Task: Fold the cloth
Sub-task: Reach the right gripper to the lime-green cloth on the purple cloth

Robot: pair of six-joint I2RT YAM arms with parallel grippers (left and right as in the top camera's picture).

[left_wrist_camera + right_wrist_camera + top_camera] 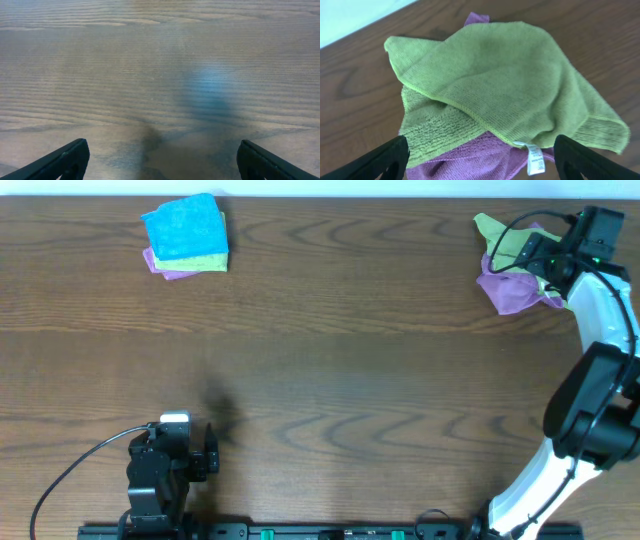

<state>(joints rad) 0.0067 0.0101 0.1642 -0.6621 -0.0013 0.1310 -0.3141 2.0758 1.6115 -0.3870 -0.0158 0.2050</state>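
Note:
A loose green cloth (505, 240) lies crumpled on a purple cloth (510, 288) at the far right of the table. In the right wrist view the green cloth (500, 85) covers most of the purple cloth (485, 160), and a white label hangs at its hem. My right gripper (480, 167) is open just above this pile, touching nothing; overhead it shows over the cloths (548, 262). My left gripper (160, 162) is open and empty over bare wood near the front left (180, 430).
A folded stack with a blue cloth (185, 228) on top of green and purple ones sits at the far left. The wooden table's far edge (330, 198) runs just behind both piles. The right arm (600, 380) reaches along the right side.

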